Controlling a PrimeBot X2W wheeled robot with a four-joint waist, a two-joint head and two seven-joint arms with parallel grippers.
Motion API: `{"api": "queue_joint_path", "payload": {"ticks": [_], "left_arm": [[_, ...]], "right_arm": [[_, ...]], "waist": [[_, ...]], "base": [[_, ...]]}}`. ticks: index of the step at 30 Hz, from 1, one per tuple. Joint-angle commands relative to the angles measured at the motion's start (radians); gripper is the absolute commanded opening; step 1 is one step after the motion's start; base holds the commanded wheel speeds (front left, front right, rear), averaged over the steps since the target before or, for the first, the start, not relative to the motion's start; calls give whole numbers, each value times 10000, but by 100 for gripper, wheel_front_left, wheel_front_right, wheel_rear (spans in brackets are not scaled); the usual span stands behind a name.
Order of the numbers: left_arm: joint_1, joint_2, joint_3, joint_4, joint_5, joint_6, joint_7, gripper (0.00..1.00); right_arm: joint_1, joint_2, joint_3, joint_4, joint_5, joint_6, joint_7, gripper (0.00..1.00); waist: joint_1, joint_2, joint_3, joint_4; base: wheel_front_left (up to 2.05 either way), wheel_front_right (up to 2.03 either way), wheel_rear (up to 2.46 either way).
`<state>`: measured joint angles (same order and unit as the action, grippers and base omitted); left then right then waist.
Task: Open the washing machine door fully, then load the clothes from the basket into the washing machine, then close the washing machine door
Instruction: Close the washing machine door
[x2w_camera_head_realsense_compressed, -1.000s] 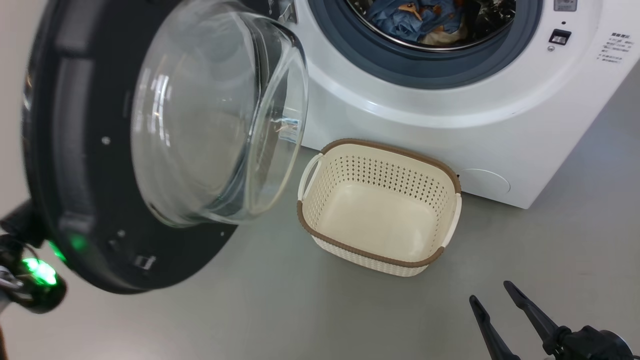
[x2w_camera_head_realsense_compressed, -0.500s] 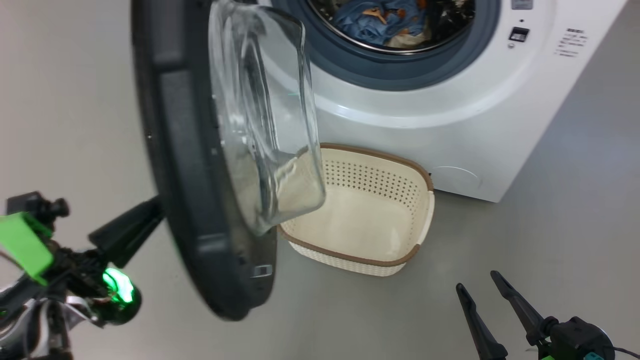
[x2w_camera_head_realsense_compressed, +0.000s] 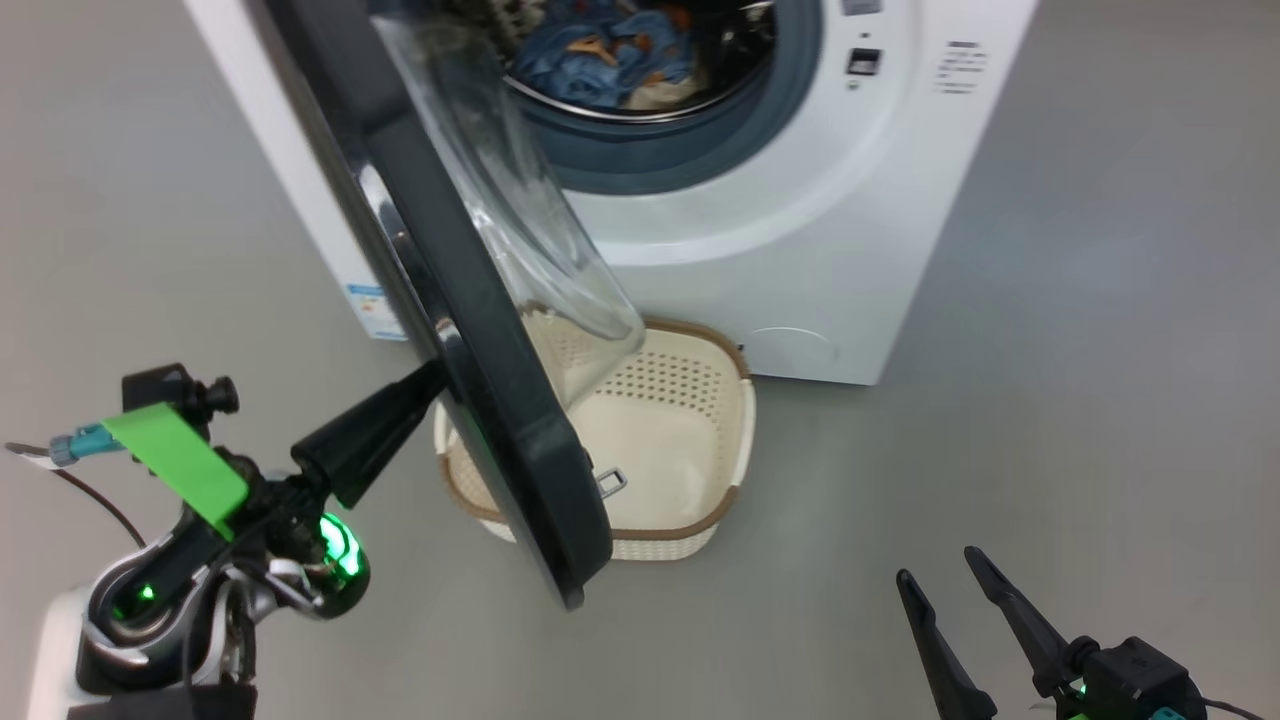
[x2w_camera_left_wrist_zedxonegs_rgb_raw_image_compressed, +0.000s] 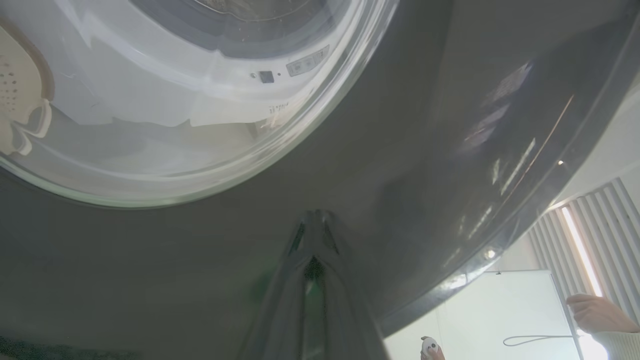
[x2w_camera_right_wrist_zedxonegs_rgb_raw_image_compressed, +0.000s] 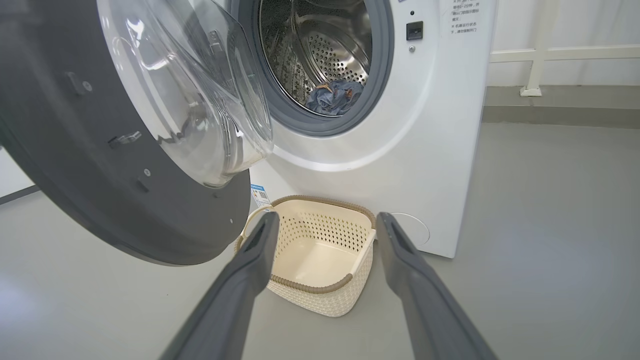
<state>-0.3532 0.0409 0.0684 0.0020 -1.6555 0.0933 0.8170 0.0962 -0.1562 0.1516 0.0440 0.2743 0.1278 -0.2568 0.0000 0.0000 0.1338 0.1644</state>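
Black and glossy, the large round washing machine door (x2w_camera_head_realsense_compressed: 480, 380) with its bulging clear glass bowl stands about halfway round on its hinge. It is edge-on to the head camera and hangs over the small cream perforated plastic basket (x2w_camera_head_realsense_compressed: 690, 530) with the brown rim, which sits empty on the grey floor (x2w_camera_head_realsense_compressed: 1000, 400) just in front of the big white front-loading washing machine (x2w_camera_head_realsense_compressed: 800, 250). The bundle of blue, orange and cream clothes (x2w_camera_head_realsense_compressed: 600, 60) lies inside the steel drum, so loading looks done and the step in hand is the last one: closing the door. The left gripper (x2w_camera_head_realsense_compressed: 425, 385) has its two dark fingers pressed together, tips touching the door's outer face on the dark ring beside the glass. The right gripper (x2w_camera_head_realsense_compressed: 937, 564) hangs low with fingers spread apart, holding nothing. The next move probably calls for a steady push along the hinge's arc — tips kept from sliding on the slick surface — until the latch catches.
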Motion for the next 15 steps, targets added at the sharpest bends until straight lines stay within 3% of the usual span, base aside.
{"api": "queue_joint_path", "payload": {"ticks": [1,15], "left_arm": [[-562,112,144,-37,54,-240,-173,0],[-2457,95,-1014,3185,388,-1771,-3028,0]], "right_arm": [[-242,-23,219,-189,-103,29,-49,100],[133,-30,344,-42,-70,29,-49,100]], "waist": [[0,0,-222,-711],[0,0,-668,-2177]], "base": [[0,0,0],[0,0,0]]}}
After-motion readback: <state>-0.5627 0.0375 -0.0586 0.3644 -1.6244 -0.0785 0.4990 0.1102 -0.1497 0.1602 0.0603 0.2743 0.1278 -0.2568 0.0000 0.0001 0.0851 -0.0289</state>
